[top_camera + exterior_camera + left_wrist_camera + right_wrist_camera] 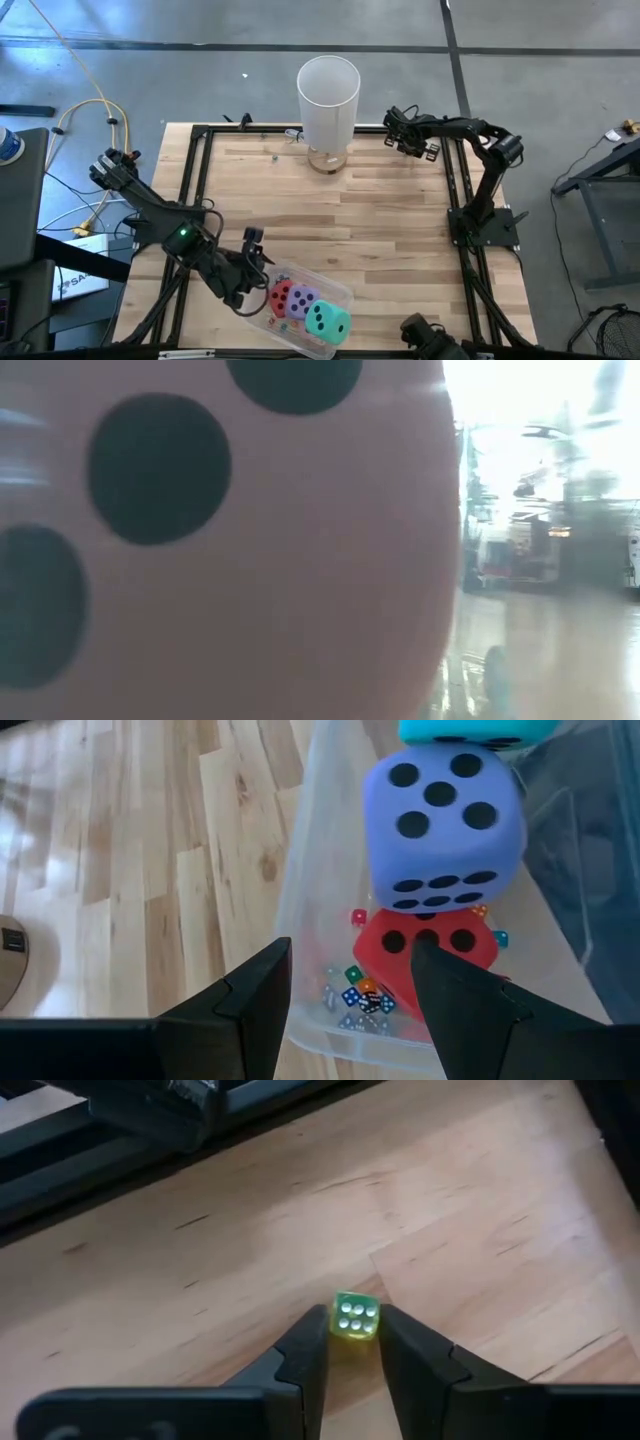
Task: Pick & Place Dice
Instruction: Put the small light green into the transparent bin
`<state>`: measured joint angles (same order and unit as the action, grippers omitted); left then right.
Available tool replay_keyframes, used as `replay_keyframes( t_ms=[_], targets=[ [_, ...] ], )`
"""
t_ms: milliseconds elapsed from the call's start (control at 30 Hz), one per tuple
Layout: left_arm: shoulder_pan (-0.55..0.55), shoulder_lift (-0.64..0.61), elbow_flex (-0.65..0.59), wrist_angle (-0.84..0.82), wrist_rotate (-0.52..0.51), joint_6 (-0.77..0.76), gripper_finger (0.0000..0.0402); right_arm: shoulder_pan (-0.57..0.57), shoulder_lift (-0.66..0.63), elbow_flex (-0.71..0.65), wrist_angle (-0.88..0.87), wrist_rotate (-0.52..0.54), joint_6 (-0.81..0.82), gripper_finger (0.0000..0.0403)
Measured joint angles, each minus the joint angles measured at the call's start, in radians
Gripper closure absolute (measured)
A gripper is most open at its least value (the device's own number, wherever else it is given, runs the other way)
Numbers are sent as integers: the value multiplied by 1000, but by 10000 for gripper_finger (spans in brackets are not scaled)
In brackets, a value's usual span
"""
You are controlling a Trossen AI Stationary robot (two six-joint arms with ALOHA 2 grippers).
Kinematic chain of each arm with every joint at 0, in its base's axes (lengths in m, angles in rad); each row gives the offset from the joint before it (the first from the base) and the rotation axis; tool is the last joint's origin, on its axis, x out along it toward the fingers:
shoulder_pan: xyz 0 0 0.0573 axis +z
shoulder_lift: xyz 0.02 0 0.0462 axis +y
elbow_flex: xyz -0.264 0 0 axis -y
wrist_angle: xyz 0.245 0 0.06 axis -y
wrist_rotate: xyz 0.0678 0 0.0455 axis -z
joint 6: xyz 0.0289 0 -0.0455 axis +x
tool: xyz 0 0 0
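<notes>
1. Dice fill a clear plastic bin at the near edge of the wooden table, left of centre in the high view.
2. Left of the bin, the left gripper reaches toward the bin's left end. Its fingers stand apart at a middling width, with nothing between them, just short of the bin's wall.
3. Inside the bin, leftmost, lies the red die. The left wrist view shows a row of three dark pips on it, and it sits just ahead of the open fingers.
4. Tiny coloured dice lie scattered on the bin floor beside the red die.
5. Next comes the purple die, resting against and partly over the red one in the left wrist view.
6. Rightmost in the bin is the teal-green die, touching the purple one.
7. A pink die fills most of the low view, pressed close to that camera, with large dark pips; where it sits on the table I cannot tell.
8. At the table's far edge, near the middle, stands a tall white cylinder.
9. Right of the cylinder, the right gripper is at the far right corner area. Its fingers are narrow, pinching a small yellow-green die against the wood.
</notes>
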<state>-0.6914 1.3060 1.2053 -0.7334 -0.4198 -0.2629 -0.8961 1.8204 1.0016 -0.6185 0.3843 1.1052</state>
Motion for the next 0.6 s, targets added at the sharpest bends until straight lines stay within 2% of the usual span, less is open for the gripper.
replay_keyframes(
  t_ms=[167,300,600],
  targets=[
    [-23,0,0,0,2,0,204,-2,1,2,-1,0,-13,342],
    [-36,0,0,0,1,1,204,2,1,2,6,14,-107,369],
    [-38,0,0,0,1,1,204,74,-30,0,47,79,-289,367]
  ],
)
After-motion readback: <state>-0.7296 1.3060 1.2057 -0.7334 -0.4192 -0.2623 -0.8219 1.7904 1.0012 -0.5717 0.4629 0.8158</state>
